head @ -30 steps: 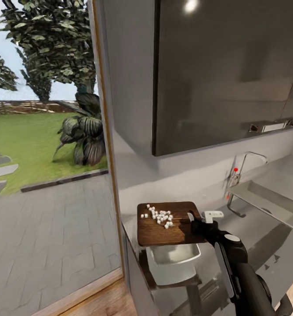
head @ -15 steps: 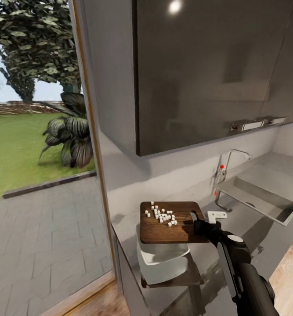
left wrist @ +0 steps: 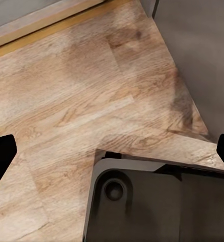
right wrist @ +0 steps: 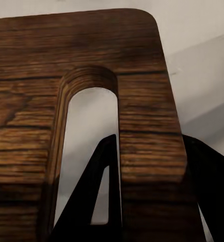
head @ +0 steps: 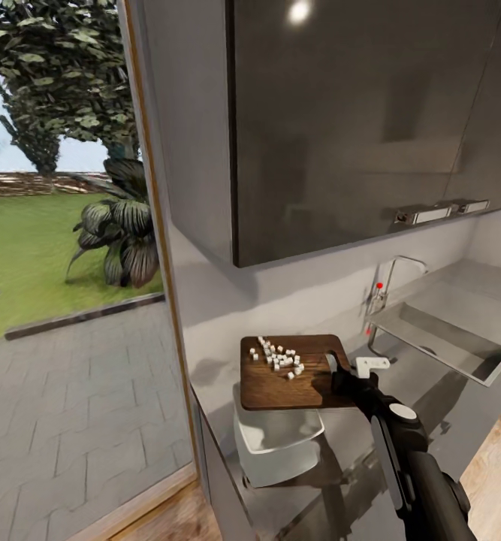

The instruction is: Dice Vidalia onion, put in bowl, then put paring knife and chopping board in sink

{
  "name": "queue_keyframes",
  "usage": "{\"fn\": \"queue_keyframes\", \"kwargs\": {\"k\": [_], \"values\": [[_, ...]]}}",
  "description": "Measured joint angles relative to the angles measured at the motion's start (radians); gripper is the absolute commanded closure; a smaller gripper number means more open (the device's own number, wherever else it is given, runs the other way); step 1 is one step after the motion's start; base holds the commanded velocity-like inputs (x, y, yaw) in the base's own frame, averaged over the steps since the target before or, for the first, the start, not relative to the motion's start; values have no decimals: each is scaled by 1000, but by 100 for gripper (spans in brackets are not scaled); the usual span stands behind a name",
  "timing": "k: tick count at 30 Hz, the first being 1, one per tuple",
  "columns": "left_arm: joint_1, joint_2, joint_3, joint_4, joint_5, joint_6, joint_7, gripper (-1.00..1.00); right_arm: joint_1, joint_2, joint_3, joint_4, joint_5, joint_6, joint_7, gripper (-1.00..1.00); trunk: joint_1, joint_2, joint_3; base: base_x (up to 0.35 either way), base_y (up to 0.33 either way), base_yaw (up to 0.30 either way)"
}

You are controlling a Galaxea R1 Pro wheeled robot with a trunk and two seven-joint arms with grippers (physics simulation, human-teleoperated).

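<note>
The dark-brown chopping board [head: 280, 379] hangs level just above the white bowl [head: 280, 445], which stands at the near-left end of the grey countertop [head: 438, 391]. Small white pieces of diced onion [head: 279, 358] lie on the board's far half. My right gripper [head: 339, 371] is shut on the board's right short end, by the handle slot [right wrist: 89, 151]; one dark finger [right wrist: 104, 174] shows through that slot from beneath. My left gripper [left wrist: 112, 151] is open, held low over the wooden floor [left wrist: 66, 101]. The paring knife is out of view. The sink [head: 445, 330] lies to the right.
A faucet [head: 393, 274] rises at the sink's far-left corner. A dark wall cabinet [head: 355, 128] hangs above the counter. A glass door with a wooden frame [head: 156, 248] stands left of the counter's end, with a garden beyond. The robot's base [left wrist: 157, 201] sits below the left gripper.
The head camera panned right early on. Since then my right gripper has lifted the board slightly, away from me, still over the bowl; the onion pieces rode along with it.
</note>
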Motion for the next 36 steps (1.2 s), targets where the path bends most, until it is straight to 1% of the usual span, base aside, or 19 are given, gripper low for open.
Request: {"fn": "queue_keyframes", "kwargs": {"k": [4, 9, 13, 15, 17, 19, 22, 25, 27, 34, 36], "values": [[0, 0, -1, 0, 0, 0, 0, -100, 0, 1, 0, 2, 0, -15, -1, 100, 0, 0, 0, 0, 0, 0], [0, 0, -1, 0, 0, 0, 0, -100, 0, 1, 0, 25, 0, -52, -2, 100, 0, 0, 0, 0, 0, 0], [0, 0, -1, 1, 0, 0, 0, -100, 0, 2, 0, 36, 0, -63, -2, 100, 0, 0, 0, 0, 0, 0], [0, 0, -1, 1, 0, 0, 0, -100, 0, 2, 1, 50, 1, -88, -11, 100, 0, 0, 0, 0, 0, 0], [0, 0, -1, 1, 0, 0, 0, -100, 0, 2, 2, 67, 3, -114, -37, 100, 0, 0, 0, 0, 0, 0], [0, 0, -1, 1, 0, 0, 0, -100, 0, 2, 3, 73, 1, -121, -50, 100, 0, 0, 0, 0, 0, 0], [0, 0, -1, 1, 0, 0, 0, -100, 0, 2, 4, 80, 0, -137, -56, 100, 0, 0, 0, 0, 0, 0], [0, 0, -1, 1, 0, 0, 0, -100, 0, 2, 5, 109, 0, -188, -58, 100, 0, 0, 0, 0, 0, 0], [0, 0, -1, 1, 0, 0, 0, -100, 0, 2, 5, 120, 0, -203, -58, 100, 0, 0, 0, 0, 0, 0], [0, 0, -1, 1, 0, 0, 0, -100, 0, 2, 5, 129, 0, -213, -59, 100, 0, 0, 0, 0, 0, 0], [0, 0, -1, 1, 0, 0, 0, -100, 0, 2, 5, 129, 0, -228, -59, 100, 0, 0, 0, 0, 0, 0]]}}
